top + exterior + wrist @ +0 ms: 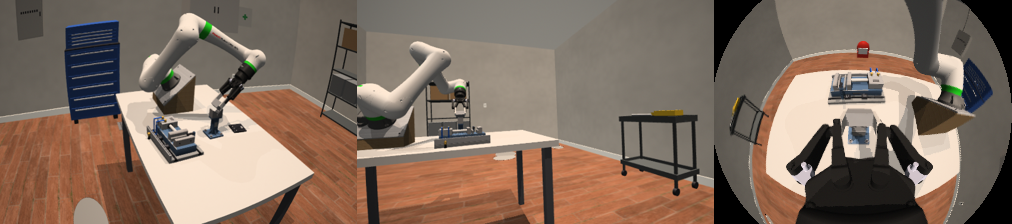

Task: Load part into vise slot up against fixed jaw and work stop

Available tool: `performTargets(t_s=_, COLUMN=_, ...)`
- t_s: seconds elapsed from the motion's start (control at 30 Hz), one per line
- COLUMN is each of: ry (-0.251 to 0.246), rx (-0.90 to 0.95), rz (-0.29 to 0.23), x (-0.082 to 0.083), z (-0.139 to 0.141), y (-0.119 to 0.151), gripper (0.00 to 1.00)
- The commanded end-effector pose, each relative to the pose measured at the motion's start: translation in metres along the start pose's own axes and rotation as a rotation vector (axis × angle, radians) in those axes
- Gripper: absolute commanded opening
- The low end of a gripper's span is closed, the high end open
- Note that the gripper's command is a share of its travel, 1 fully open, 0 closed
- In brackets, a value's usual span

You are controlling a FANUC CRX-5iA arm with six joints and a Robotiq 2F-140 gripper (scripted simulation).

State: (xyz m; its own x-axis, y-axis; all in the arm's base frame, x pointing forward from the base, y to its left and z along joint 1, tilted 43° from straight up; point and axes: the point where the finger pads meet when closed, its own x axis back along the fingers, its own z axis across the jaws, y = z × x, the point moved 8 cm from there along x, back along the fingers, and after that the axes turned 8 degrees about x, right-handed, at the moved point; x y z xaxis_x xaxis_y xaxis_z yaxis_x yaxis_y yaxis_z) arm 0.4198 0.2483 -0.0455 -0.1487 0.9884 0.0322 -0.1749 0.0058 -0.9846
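The part (217,103) is a light grey block, held tilted between my fingers. My gripper (221,100) is shut on it right above the blue V-block (213,123) near the middle of the table. The block's lower end is at the V-block's top; I cannot tell whether it touches. The dark infeed plate (237,128) lies bare just right of the V-block. The vise (175,140) stands open to the left, nearer the table's front-left edge. In the wrist view the part (861,123) sits between my fingers with the vise (855,87) beyond it. I cannot see which way the slot faces.
The arm's wedge-shaped base (175,92) stands at the back of the table. A blue drawer cabinet (92,68) stands behind the table on the left, a black shelf (342,74) at the right wall. A black cart (657,146) stands far off.
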Motion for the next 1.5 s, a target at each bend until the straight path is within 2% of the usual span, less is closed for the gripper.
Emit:
performTargets(t_s=0.0, ry=0.0, rx=0.0, rz=0.0, x=0.0, z=0.0, y=0.0, gripper=0.0)
performTargets(t_s=0.7, ry=-0.005, rx=0.0, rz=-0.031, x=0.0, z=0.0, y=-0.003, gripper=0.0)
performTargets(t_s=1.13, ry=-0.013, rx=0.0, rz=-0.094, x=0.0, z=0.001, y=-0.01, gripper=0.0)
performTargets(t_s=1.47, ry=-0.025, rx=0.0, rz=-0.18, x=-0.002, z=0.003, y=-0.019, gripper=0.0)
